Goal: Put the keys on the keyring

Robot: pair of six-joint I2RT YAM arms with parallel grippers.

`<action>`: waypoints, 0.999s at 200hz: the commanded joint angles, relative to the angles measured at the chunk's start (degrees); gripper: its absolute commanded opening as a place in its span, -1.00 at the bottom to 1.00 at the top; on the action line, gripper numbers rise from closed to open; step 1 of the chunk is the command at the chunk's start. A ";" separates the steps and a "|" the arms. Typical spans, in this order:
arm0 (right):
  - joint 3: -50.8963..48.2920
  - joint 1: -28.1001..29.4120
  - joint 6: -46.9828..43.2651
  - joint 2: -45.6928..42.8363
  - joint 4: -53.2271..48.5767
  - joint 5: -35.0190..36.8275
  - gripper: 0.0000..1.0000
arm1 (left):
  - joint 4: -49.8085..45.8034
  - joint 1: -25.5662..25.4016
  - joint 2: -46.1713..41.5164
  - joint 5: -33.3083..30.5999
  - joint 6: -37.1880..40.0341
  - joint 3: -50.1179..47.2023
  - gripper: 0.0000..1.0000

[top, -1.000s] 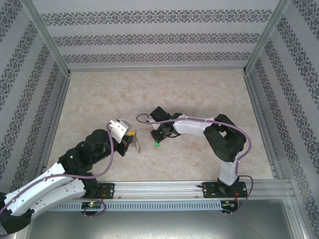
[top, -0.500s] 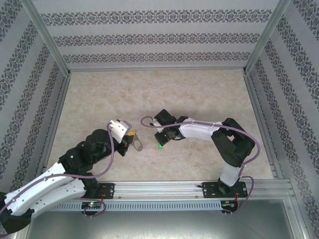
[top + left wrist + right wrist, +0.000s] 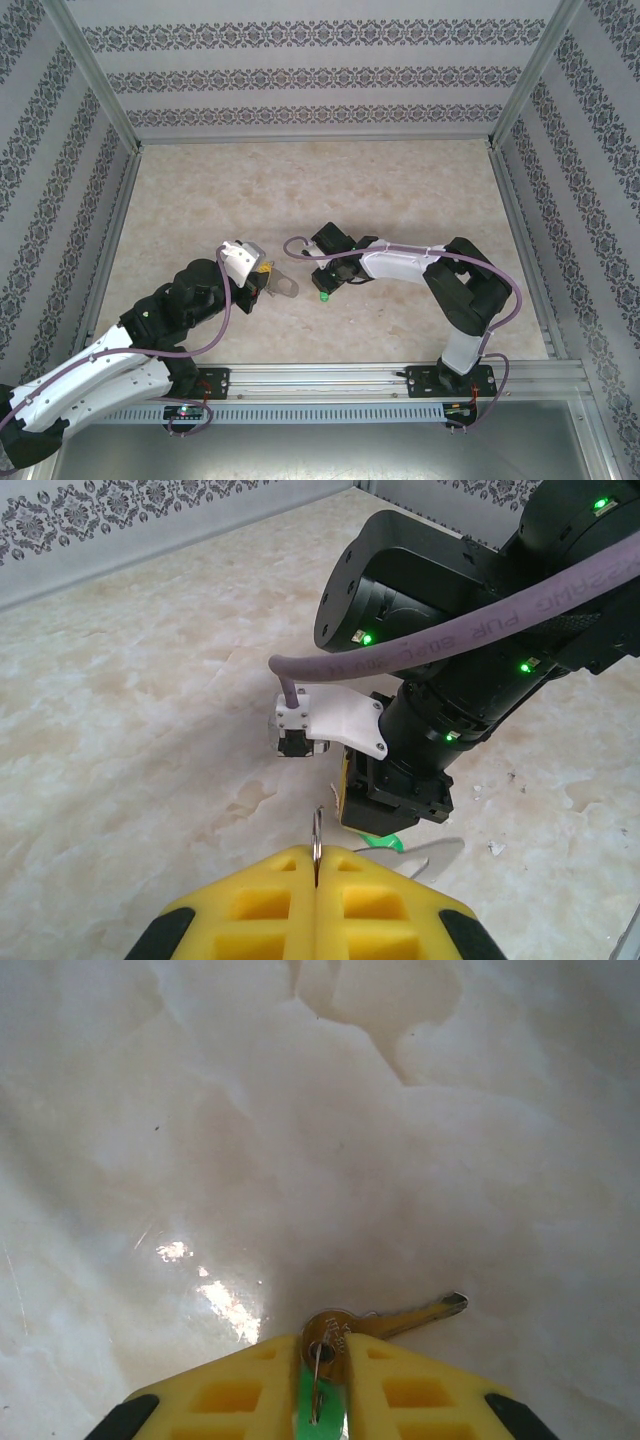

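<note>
Key (image 3: 328, 1340): lies on the table (image 3: 300, 180) a little right of centre, near the front. Its green tag sits in the narrow gap between the pads of the right gripper (image 3: 324, 1355), and the metal blade points out to the right, flat on the surface. The pads flank the tag closely; whether they press on it cannot be told.

Keyring (image 3: 281, 288): held by the left gripper (image 3: 316, 858), whose fingers are closed on it. The loop juts out toward the key, near it but apart from it.

Obscured items: in the left wrist view the keyring shows edge-on as a thin metal line between the yellow fingertips, and no chain can be made out. The right arm's wrist covers most of the key there, leaving a green sliver and a silvery tip beneath it. From above the key reads as a green speck under the right gripper.

Clearance: both grippers work close together in the middle front. Open marbled surface lies behind and to either side, bounded by patterned walls (image 3: 300, 80) and a metal rail (image 3: 330, 378) along the near edge
</note>
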 commanded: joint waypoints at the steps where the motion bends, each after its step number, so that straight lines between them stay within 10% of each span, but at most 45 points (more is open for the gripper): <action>1: -1.31 0.08 0.32 -1.95 0.43 0.30 -0.61 | 0.69 0.86 -0.52 0.08 1.10 -0.34 -1.00; 200: -4.91 -0.03 -2.45 -8.62 3.11 -4.15 -1.00 | 0.78 0.90 -0.41 0.81 1.25 -0.14 -1.00</action>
